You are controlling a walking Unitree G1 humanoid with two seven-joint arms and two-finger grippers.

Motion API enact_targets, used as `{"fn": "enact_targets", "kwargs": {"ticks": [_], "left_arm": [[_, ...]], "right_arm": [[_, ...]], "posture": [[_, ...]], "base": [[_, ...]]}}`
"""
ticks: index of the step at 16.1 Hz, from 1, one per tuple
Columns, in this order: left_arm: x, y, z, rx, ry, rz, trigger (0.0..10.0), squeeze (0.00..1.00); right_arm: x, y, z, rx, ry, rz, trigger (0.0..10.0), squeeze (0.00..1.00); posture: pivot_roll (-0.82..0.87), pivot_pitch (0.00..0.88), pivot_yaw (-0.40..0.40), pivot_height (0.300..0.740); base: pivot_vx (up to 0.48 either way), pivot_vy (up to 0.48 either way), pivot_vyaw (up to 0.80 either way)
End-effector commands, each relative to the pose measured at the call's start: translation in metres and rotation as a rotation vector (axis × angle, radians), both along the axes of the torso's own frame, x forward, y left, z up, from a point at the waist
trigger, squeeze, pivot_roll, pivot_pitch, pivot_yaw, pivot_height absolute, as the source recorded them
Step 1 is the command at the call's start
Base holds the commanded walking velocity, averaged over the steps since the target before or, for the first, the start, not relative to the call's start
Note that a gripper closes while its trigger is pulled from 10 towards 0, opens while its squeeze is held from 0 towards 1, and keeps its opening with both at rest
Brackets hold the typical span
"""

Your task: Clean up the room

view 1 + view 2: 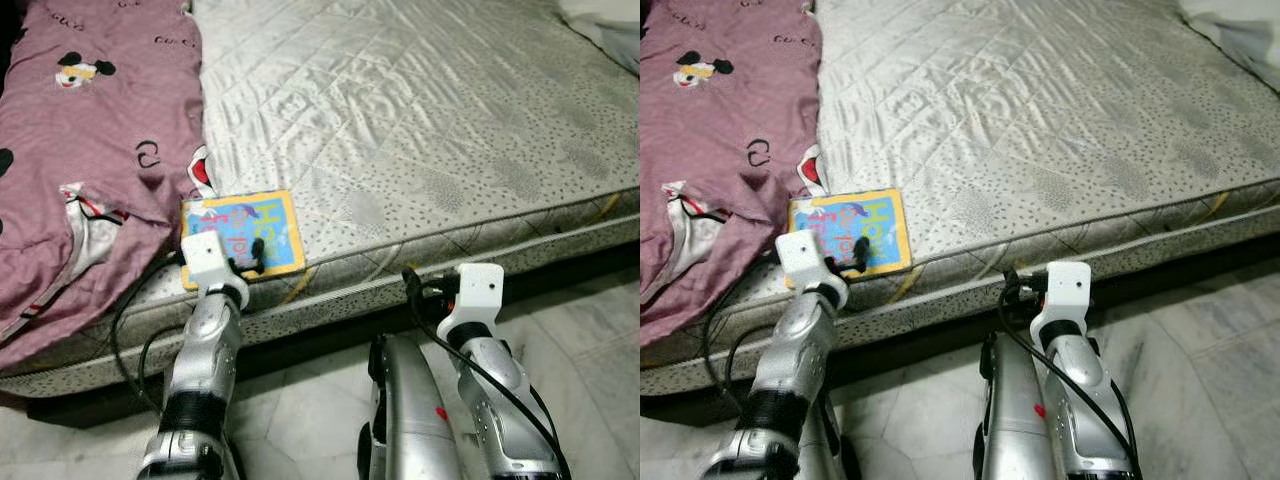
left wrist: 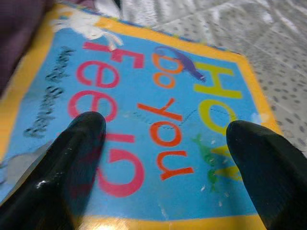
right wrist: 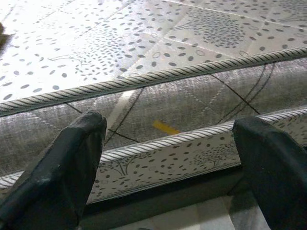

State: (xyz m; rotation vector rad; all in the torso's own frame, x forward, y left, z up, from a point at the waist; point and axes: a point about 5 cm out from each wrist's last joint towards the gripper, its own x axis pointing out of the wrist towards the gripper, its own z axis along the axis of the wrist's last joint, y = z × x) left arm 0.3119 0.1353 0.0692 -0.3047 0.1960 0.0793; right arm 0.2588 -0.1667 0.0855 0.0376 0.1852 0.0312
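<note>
A children's book (image 1: 245, 235) with a blue cover and yellow border lies flat near the front edge of the mattress (image 1: 420, 130). Its cover (image 2: 168, 120) reads "How do you feel". My left gripper (image 1: 246, 256) hovers right over the book's near edge, open, with both fingers above the cover. My right gripper (image 1: 412, 283) is held lower, in front of the mattress side (image 3: 182, 120), and stands open on nothing.
A pink cartoon-print blanket (image 1: 90, 150) covers the left part of the bed and touches the book's left edge. White bedding (image 1: 605, 25) lies at the far right corner. Pale tiled floor (image 1: 590, 340) runs along the bed's front.
</note>
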Motion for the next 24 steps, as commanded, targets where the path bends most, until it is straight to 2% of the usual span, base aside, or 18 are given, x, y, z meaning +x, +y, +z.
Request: {"fn": "enact_targets", "kwargs": {"ticks": [1, 2, 5, 8, 11, 13, 14, 20, 24], "left_arm": [[-0.015, 0.014, -0.014, -0.01, 0.078, 0.071, 10.0, 0.0], [-0.019, 0.016, -0.011, -0.006, 0.07, 0.089, 10.0, 0.0], [-0.03, 0.039, 0.002, 0.009, 0.014, 0.177, 10.0, 0.0], [-0.036, 0.043, 0.009, 0.033, -0.004, 0.19, 10.0, 0.0], [-0.038, 0.044, 0.008, 0.037, 0.023, 0.188, 10.0, 0.0], [-0.034, 0.042, -0.007, 0.009, 0.098, 0.157, 10.0, 0.0], [-0.029, 0.046, -0.019, -0.01, 0.158, 0.171, 10.0, 0.0], [-0.015, 0.052, -0.026, -0.033, 0.193, 0.132, 10.0, 0.0], [-0.001, 0.045, -0.028, -0.127, 0.174, 0.039, 10.0, 0.0]], "right_arm": [[0.0, -0.001, -0.004, 0.01, 0.026, 0.003, 10.0, 0.0], [0.001, -0.001, -0.004, 0.01, 0.028, 0.011, 10.0, 0.0], [0.005, 0.0, -0.005, 0.011, 0.033, 0.018, 10.0, 0.0], [0.007, 0.0, -0.007, 0.018, 0.039, 0.021, 10.0, 0.0], [0.01, 0.001, -0.008, 0.021, 0.041, 0.024, 10.0, 0.0], [0.01, -0.001, -0.006, 0.021, 0.035, 0.014, 10.0, 0.0], [0.011, 0.0, -0.006, 0.02, 0.032, 0.012, 10.0, 0.0], [0.011, -0.003, -0.003, 0.001, 0.019, -0.002, 10.0, 0.0], [0.012, -0.006, -0.001, -0.022, 0.009, -0.008, 10.0, 0.0]], "posture": [[-0.08, 0.152, -0.022, 0.496], [-0.07, 0.15, -0.025, 0.496], [-0.06, 0.149, -0.034, 0.496], [-0.05, 0.148, -0.036, 0.496], [-0.05, 0.145, -0.032, 0.496], [-0.06, 0.146, -0.03, 0.496], [-0.07, 0.144, -0.03, 0.496], [-0.08, 0.144, -0.029, 0.496], [-0.1, 0.141, -0.033, 0.496]], "base": [[0.0, 0.0, 0.0], [0.0, 0.0, 0.0], [0.0, 0.0, 0.0], [0.0, 0.0, 0.0], [0.0, 0.0, 0.0], [0.0, 0.0, 0.0], [0.0, 0.0, 0.0], [0.0, 0.0, 0.0], [0.0, 0.0, 0.0]]}}
